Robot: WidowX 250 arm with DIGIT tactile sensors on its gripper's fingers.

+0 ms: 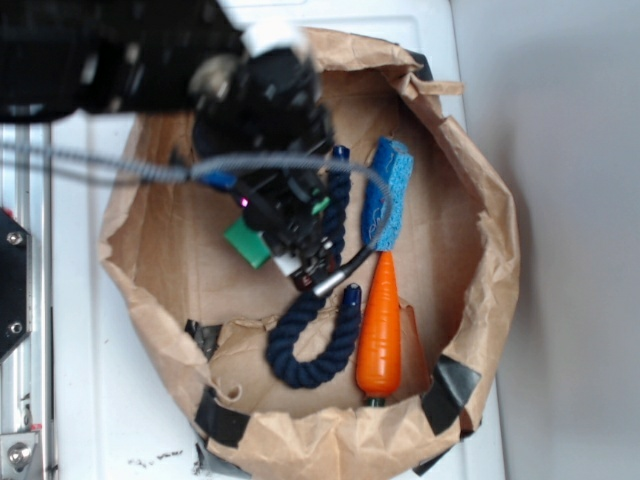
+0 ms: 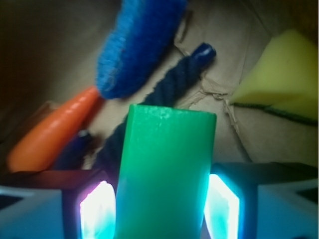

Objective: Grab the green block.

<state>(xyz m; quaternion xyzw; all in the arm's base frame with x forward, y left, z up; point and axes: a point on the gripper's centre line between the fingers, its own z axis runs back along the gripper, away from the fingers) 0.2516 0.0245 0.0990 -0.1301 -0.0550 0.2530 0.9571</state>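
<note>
The green block (image 2: 167, 169) stands upright between my two glowing pads (image 2: 97, 209), and both pads press against its sides. My gripper (image 2: 159, 204) is shut on it. From the exterior view, the green block (image 1: 246, 243) sticks out to the left of the black gripper (image 1: 275, 235), over the left middle of the brown paper basin (image 1: 150, 260). Whether the block touches the paper floor is not visible.
A blue sponge (image 1: 390, 190), an orange carrot (image 1: 380, 330) and a navy rope (image 1: 315, 345) lie in the basin to the right of and below the gripper. A yellow wedge sponge (image 2: 284, 74) shows at the wrist view's right. A grey cable (image 1: 120, 168) crosses the left rim.
</note>
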